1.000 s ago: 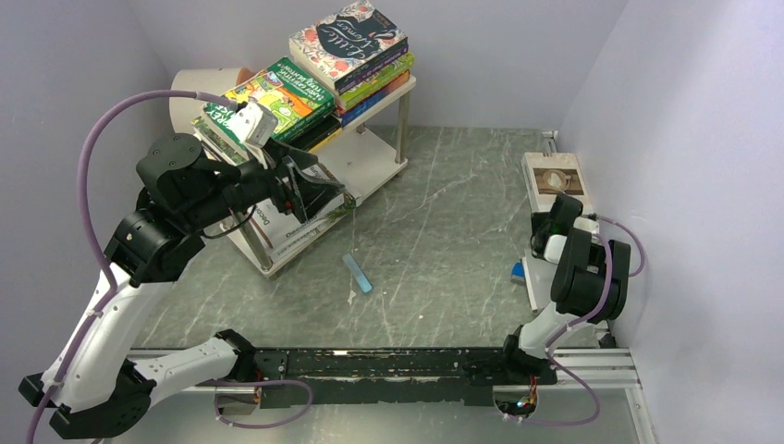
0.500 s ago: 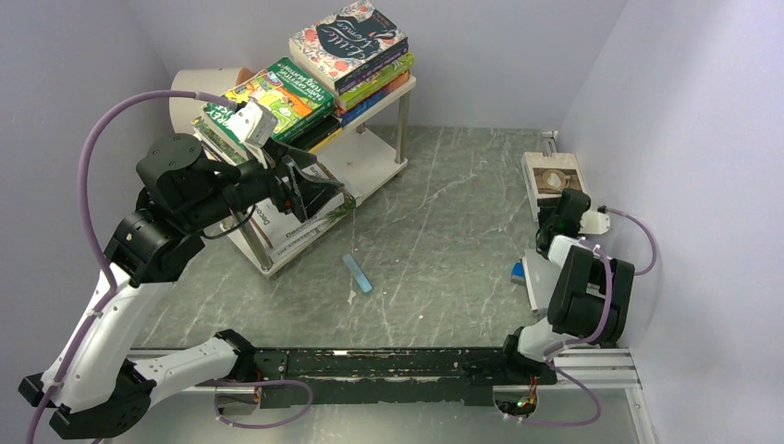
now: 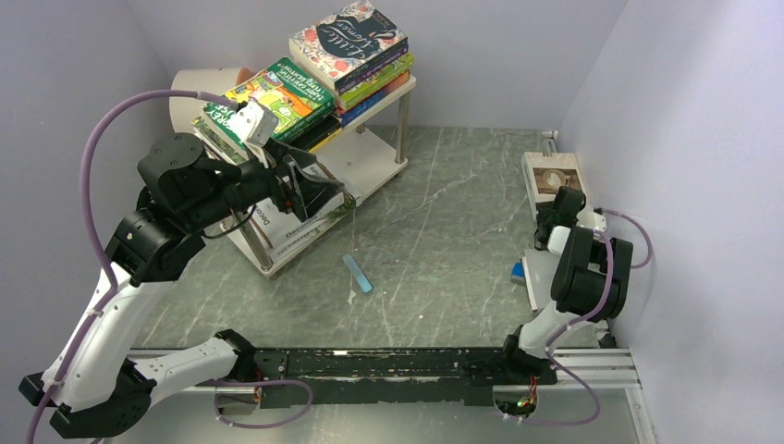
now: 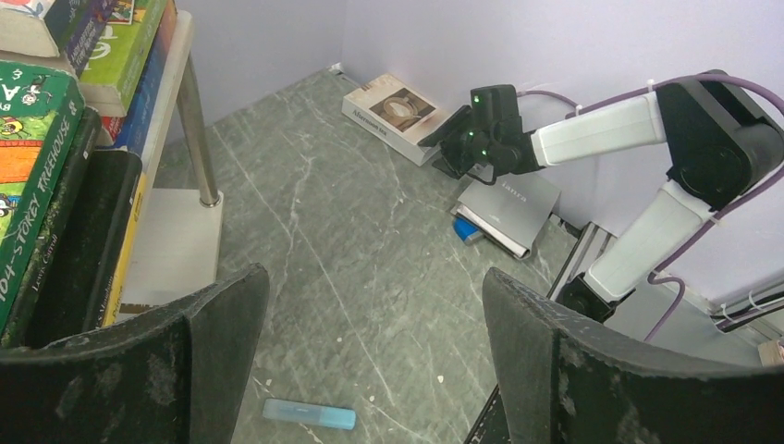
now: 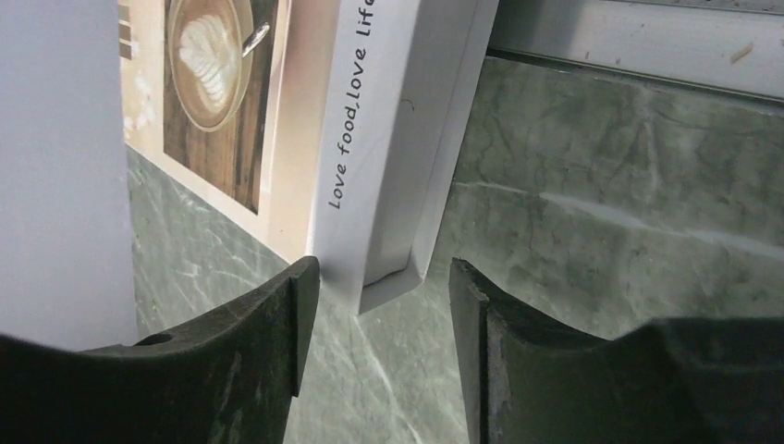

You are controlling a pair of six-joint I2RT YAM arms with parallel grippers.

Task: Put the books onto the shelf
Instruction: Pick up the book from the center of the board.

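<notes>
The white shelf [image 3: 379,159] stands at the back left. Its top board carries two stacks of books: the floral one [image 3: 349,42] uppermost on one, the green Treehouse one [image 3: 282,97] on the other. A white book [image 3: 288,227] lies on the lower board. My left gripper [image 3: 319,190] hovers open and empty beside the shelf post [image 4: 199,139]. At the right wall lies a white coffee-cover book [image 5: 370,139], with a grey book [image 4: 513,202] nearer. My right gripper [image 5: 379,314] is open, and the coffee book's near corner sits just ahead of its fingertips, not gripped.
A small flat blue bar [image 3: 358,274] lies mid-table. A small blue block [image 3: 518,271] sits by the grey book. A white cylinder [image 3: 199,92] stands behind the shelf. Walls close in on the left, back and right, and the arms' rail [image 3: 388,365] runs along the near edge.
My right gripper has opened from nearly shut and shifted slightly toward the coffee book's corner. The left arm has not moved.
</notes>
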